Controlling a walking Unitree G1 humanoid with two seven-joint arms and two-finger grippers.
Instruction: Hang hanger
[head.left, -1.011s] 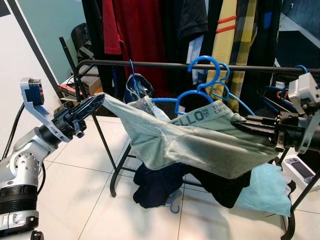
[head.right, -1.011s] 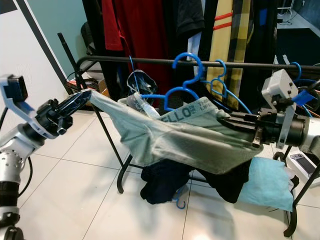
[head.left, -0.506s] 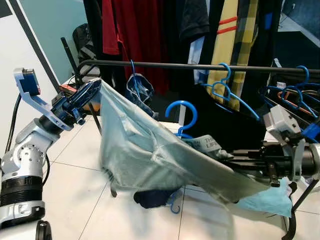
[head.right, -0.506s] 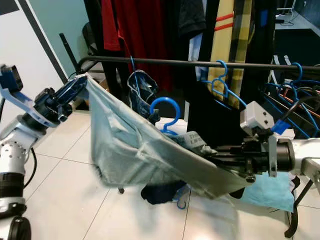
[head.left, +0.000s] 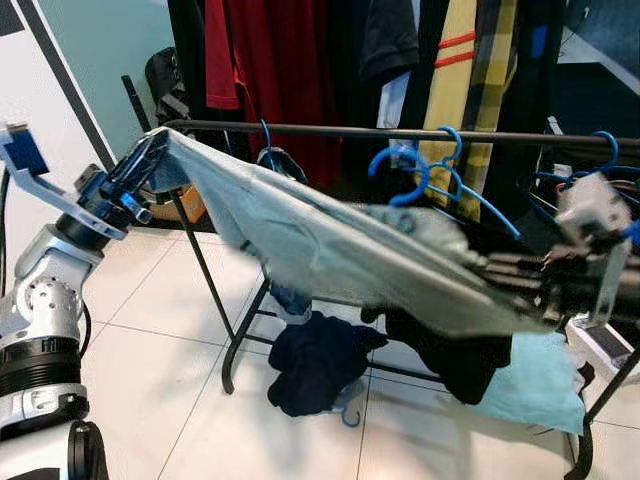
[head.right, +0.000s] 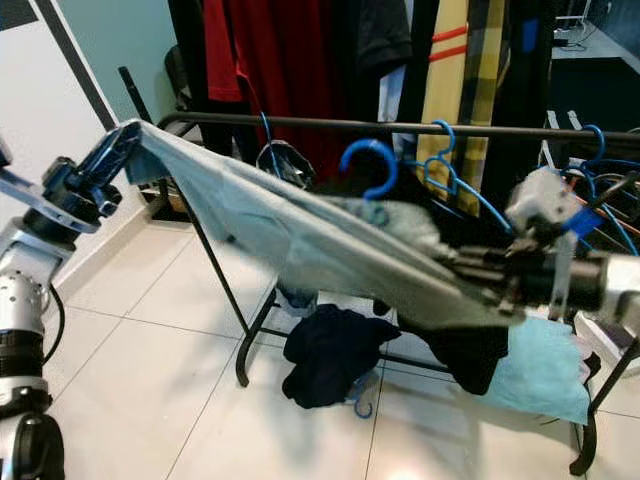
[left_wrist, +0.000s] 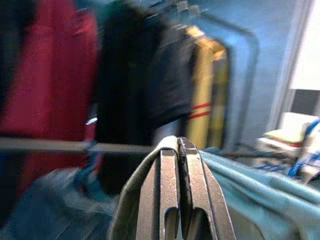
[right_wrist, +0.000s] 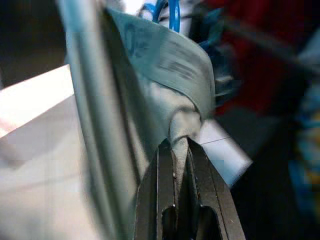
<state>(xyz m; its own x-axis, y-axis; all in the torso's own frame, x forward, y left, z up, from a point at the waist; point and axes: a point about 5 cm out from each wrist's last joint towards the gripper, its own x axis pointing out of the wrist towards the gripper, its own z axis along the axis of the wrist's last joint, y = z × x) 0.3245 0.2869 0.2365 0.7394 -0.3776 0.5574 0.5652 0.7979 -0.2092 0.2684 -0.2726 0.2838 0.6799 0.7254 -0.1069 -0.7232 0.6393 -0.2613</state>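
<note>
A pale green T-shirt (head.left: 330, 250) on a blue hanger is stretched tight between my two grippers, in front of the black rail (head.left: 300, 128). My left gripper (head.left: 150, 160) is shut on the shirt's left end, level with the rail's left end. My right gripper (head.left: 485, 275) is shut on the shirt's other end, lower and to the right. The hanger's blue hook (head.left: 400, 165) sticks up from the shirt's middle, just under the rail. In the left wrist view the left gripper (left_wrist: 178, 145) pinches the fabric (left_wrist: 240, 175). In the right wrist view the right gripper (right_wrist: 179, 147) clamps bunched fabric (right_wrist: 165, 60).
Red (head.left: 270, 70), black and yellow plaid (head.left: 470, 70) garments hang behind the rail. More blue hangers (head.left: 450, 175) hang on the rail to the right. Dark clothes (head.left: 320, 365) and a light blue cloth (head.left: 530, 385) lie on the lower rack. White tiled floor (head.left: 150, 330) lies at left.
The left gripper has risen with the shirt. The right one stayed at about the same height, pulling the shirt taut. The hanger's hook has risen to just under the rail.
</note>
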